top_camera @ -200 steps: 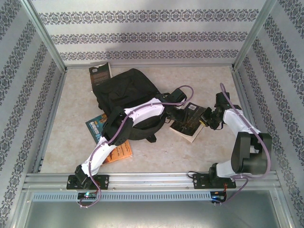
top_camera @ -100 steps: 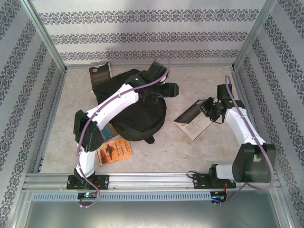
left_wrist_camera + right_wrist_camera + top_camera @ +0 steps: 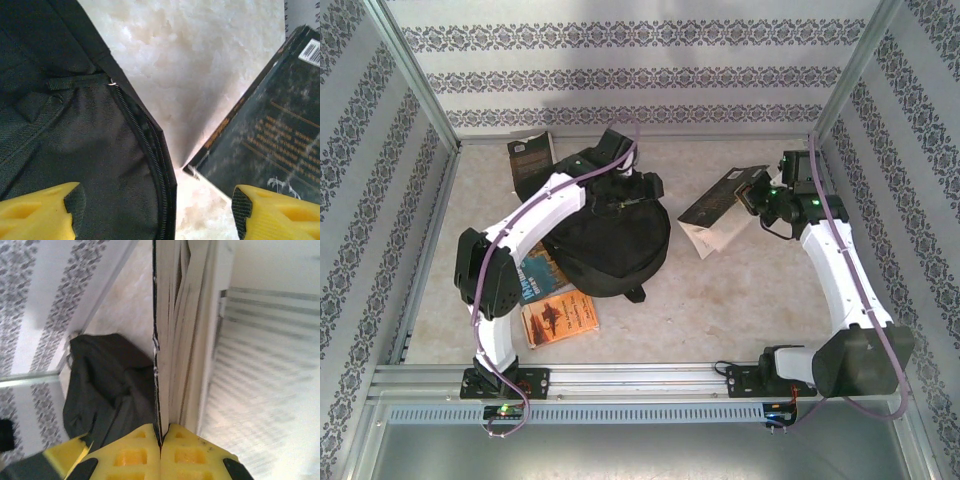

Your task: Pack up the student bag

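Student bag (image 3: 610,235): I am looking at plain black fabric with a black zipper line.
Held book (image 3: 270,135): it is showing a dark mottled cover, orange lettering, a white barcode patch and cream page edges.
Blue book (image 3: 542,275): it is showing bright blue.
Orange book (image 3: 560,318): it is showing orange with a dark picture.
Table (image 3: 720,300): it is showing cream marbling.
Walls (image 3: 620,80): they are showing white with grey floral bands.
My left fingers (image 3: 40,210): they are showing yellow with black pads.
My left arm (image 3: 545,205): it is showing white shells, black joints and a purple cable.
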Action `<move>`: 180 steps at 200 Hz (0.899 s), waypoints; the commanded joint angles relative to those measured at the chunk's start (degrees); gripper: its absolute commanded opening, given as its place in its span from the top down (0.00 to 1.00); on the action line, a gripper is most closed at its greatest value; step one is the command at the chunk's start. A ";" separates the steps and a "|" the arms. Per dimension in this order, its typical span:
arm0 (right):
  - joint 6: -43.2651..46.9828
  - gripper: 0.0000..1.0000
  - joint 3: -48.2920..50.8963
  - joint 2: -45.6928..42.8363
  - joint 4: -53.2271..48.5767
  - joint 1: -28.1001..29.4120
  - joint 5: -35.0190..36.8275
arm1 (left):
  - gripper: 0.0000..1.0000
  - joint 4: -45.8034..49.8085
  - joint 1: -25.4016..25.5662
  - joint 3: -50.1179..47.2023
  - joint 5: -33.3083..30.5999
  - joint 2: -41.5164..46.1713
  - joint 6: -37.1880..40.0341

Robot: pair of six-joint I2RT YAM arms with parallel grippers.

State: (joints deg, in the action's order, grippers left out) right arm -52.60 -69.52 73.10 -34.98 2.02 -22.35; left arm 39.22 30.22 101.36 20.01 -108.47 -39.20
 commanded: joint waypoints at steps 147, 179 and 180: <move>-9.22 1.00 -18.14 4.15 11.56 4.89 -16.22 | 0.15 -47.83 -4.02 -15.61 28.85 3.51 -32.57; -17.26 1.00 -14.04 4.48 20.52 5.29 -17.38 | 0.16 -66.09 -4.98 -24.18 28.29 3.27 -46.52; -17.40 1.00 -14.01 4.54 20.63 5.28 -17.42 | 0.16 -66.59 -5.03 -24.41 28.27 3.27 -46.90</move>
State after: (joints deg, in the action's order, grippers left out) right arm -63.02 -84.66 77.80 -26.39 6.28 -36.27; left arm -7.03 26.24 81.43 46.59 -106.72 -70.91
